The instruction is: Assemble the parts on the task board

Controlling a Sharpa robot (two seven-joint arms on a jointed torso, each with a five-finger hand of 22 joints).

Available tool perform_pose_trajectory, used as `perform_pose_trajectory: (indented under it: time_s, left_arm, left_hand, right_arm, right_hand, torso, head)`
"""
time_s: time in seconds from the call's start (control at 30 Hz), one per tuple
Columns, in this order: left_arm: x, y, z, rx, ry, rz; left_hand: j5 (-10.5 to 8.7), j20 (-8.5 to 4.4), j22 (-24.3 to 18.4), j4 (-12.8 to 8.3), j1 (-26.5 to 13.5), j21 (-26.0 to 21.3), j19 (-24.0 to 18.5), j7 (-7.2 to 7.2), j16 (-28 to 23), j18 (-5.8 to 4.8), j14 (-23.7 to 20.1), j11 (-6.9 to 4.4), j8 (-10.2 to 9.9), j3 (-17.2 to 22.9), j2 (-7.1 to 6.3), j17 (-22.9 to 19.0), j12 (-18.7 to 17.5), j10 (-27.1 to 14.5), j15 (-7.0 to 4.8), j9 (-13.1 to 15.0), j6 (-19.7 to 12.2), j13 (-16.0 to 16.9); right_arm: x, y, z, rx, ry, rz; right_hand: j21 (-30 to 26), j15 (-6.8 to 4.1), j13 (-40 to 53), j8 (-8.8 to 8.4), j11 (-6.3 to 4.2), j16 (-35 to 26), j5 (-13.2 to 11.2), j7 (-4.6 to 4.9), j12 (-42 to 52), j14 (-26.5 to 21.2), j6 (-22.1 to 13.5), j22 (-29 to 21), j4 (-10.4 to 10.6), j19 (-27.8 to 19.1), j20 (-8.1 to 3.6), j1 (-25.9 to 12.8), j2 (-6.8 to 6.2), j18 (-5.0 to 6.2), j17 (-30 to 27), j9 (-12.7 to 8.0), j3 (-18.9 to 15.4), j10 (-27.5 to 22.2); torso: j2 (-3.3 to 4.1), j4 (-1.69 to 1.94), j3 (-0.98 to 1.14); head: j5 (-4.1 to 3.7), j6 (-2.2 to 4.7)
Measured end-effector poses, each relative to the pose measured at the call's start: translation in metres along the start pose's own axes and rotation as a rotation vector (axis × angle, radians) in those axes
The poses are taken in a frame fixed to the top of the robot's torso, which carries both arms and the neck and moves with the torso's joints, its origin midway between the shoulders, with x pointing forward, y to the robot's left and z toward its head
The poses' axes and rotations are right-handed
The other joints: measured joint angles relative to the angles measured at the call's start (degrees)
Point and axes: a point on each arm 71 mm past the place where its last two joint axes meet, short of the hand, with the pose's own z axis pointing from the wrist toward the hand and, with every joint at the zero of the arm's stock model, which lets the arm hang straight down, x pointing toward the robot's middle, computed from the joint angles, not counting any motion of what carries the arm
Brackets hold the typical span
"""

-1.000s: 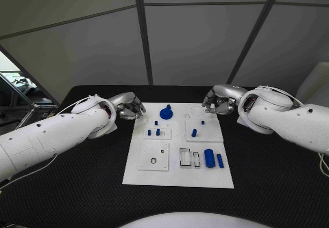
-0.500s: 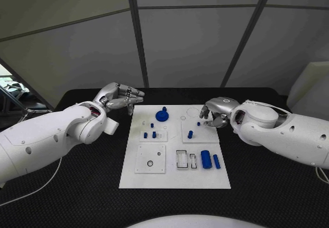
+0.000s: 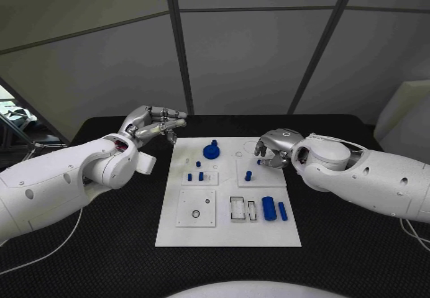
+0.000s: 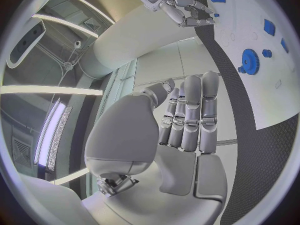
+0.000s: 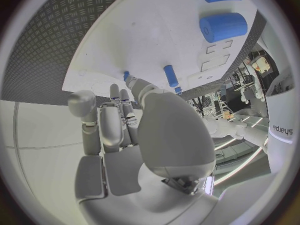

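The left hand (image 3: pixel 154 124) is raised off the table beside the far left corner of the task board (image 3: pixel 228 233), fingers straight and together in the left wrist view, holding nothing. The right hand (image 3: pixel 271 148) hovers over the far right part of the board with its fingers bent downward toward the raised square plate (image 3: pixel 265 177) there; whether it grasps anything I cannot tell, since the fingertips hide what lies under them, though the right wrist view shows a small blue peg (image 5: pixel 170 75) just beyond them, standing free on the white surface. Further out on the board lie a blue gear (image 3: pixel 212 150) at the far middle, two short blue pins (image 3: pixel 196 177) in the left plate, and near the right edge a thick blue cylinder (image 3: pixel 268 207) with a thinner blue rod (image 3: pixel 282 211) beside it, next to a rectangular slot (image 3: pixel 239 208). All these parts look like rigid, light plastic, smooth and likely to slip or roll, so the peg is probably best pinched across its sides near the top, and the cylinder across its middle, kept from rolling toward the rod.
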Motion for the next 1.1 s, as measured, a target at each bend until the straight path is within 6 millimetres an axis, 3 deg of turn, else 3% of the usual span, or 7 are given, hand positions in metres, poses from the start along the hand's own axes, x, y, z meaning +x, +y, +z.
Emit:
perform_pose_trajectory:
  time_s: [0.33,0.67,0.73,0.8,1.1]
  left_arm:
    - [0.002,0.000,0.000,0.002,0.000,-0.025]
    - [0.002,0.000,0.000,0.000,-0.001,-0.031]
    - [0.002,0.000,0.000,0.000,-0.001,-0.032]
    - [0.002,0.000,0.000,0.000,-0.001,-0.032]
    - [0.002,0.000,0.000,0.000,0.001,-0.034]
  left_hand:
    - [0.00,0.01,-0.4,0.2,0.0,-0.6,-0.4,0.20,-0.2,-0.01,0.0,0.00,0.0,-0.2,0.00,-0.2,0.0,0.0,0.02,0.0,0.2,0.0]
    - [0.00,0.01,-0.8,0.0,0.0,-1.3,-0.8,0.20,-0.4,0.00,-0.1,0.01,0.0,-0.3,0.00,-0.4,0.0,0.0,-0.09,0.0,0.2,0.0]
    - [0.00,0.01,-0.8,0.0,0.0,-1.3,-0.8,0.20,-0.4,0.00,-0.2,0.01,0.0,-0.3,0.00,-0.4,0.0,0.0,-0.17,0.0,0.2,0.0]
    - [0.00,0.01,-0.8,0.0,0.0,-1.3,-0.8,0.20,-0.4,-0.01,-0.2,0.01,0.0,-0.3,0.00,-0.4,0.0,0.0,-0.17,0.0,0.2,0.0]
    - [0.00,0.01,-1.0,0.2,0.3,-1.7,-0.8,0.20,-0.7,-0.01,-0.4,0.01,0.0,-0.6,0.30,-0.8,0.2,0.0,0.02,-0.1,0.2,0.0]
  right_arm:
    - [0.006,0.003,0.003,-0.006,0.026,-0.001]
    - [0.009,0.004,0.008,-0.009,0.048,-0.004]
    - [0.009,0.005,0.008,-0.011,0.050,-0.003]
    - [0.010,0.005,0.009,-0.012,0.050,-0.003]
    - [0.010,0.007,0.009,-0.016,0.050,-0.001]
  right_hand:
    - [0.9,0.00,-1.1,0.00,0.01,0.5,0.2,0.52,-0.7,0.0,0.9,1.2,-1.1,0.2,-0.21,0.0,0.00,0.00,0.5,0.0,1.2,1.6]
    - [1.6,0.00,-2.2,-0.20,-0.21,1.2,0.5,0.15,-1.3,0.0,2.8,2.0,-2.3,0.2,-0.21,0.0,0.02,0.00,0.6,0.3,2.6,3.5]
    - [2.0,0.00,-2.5,-0.20,-0.39,1.2,0.5,0.08,-1.3,0.0,3.6,2.3,-2.5,0.2,-0.21,0.3,0.34,-0.07,0.7,0.4,2.8,4.1]
    - [2.3,0.00,-2.6,-0.12,-0.51,1.4,0.5,-0.08,-1.3,0.0,4.5,2.6,-2.8,0.4,-0.44,0.5,0.57,-0.95,0.9,0.6,3.2,5.1]
    - [3.6,-0.43,-2.9,0.53,-1.02,1.8,-0.4,-0.42,-2.2,0.0,6.8,4.4,-5.1,0.9,-0.92,0.9,2.13,-0.94,0.9,1.0,5.4,8.0]
  torso:
    - [0.04,-0.02,0.02]
    - [0.04,-0.03,0.02]
    - [0.04,-0.03,0.02]
    - [0.04,-0.03,0.02]
    - [0.01,-0.03,0.02]
  head:
    - [0.29,-0.29]
    - [0.27,-0.42]
    - [0.27,-0.44]
    - [0.27,-0.47]
    - [0.45,-0.73]
